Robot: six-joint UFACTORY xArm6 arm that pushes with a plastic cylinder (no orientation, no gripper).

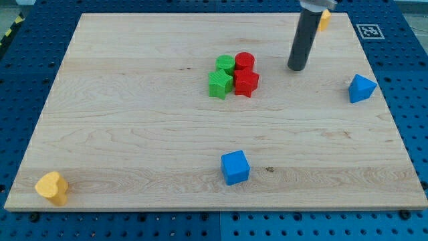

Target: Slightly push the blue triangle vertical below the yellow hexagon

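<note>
1. The blue triangle (361, 88) sits near the board's (134, 134) right edge, apart from every other block, so I have free access to it from any side
2. The yellow hexagon (324, 19) is at the view's top, partly hidden behind the rod; I judge the triangle lies lower and a bit right of it, so a small nudge leftward should line it up underneath
3. My tip (297, 67) rests on the board between the central cluster and the triangle, touching neither; it is on the triangle's left, which I judge the wrong side for that nudge
4. There are no jaws on this rig, just the straight rod: nothing opens or closes, and it holds nothing
5. The cluster, a green cylinder (225, 65), green star (219, 84), red cylinder (245, 61) and red star (246, 82), is packed together, left of my tip
6. A blue cube (235, 167) lies near the bottom edge and a yellow heart (53, 187) in the bottom left corner, both well clear of the job
</note>
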